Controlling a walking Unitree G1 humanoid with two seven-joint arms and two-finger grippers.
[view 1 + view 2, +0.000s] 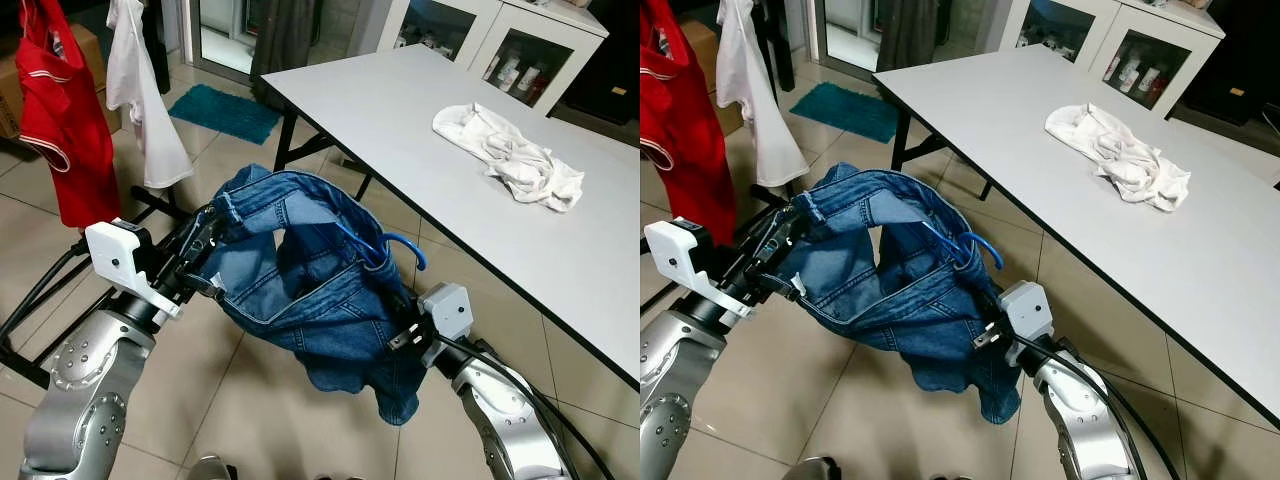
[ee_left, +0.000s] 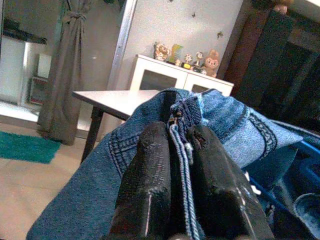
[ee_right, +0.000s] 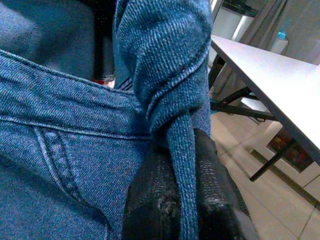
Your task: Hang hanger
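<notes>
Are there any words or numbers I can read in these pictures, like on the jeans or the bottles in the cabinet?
No text can be read anywhere.
Jeans: no label or tag shows.
Bottles in the white cabinet: labels too small and blurred to read.
Red garment: white trim only, no letters.
Figurines on the cabinet top: too blurred for any writing.

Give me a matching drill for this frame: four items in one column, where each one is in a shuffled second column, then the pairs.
Items:
1. jeans
2. blue hanger
3. white cloth
4. red garment

Places:
A. crumpled on the grey table
B. hanging at the far left, beside a white shirt
C. stretched between the left gripper and right gripper, both pinching denim
D. tucked inside the denim, hook poking out

Pairs: 1-C, 2-D, 3-A, 4-B
</notes>
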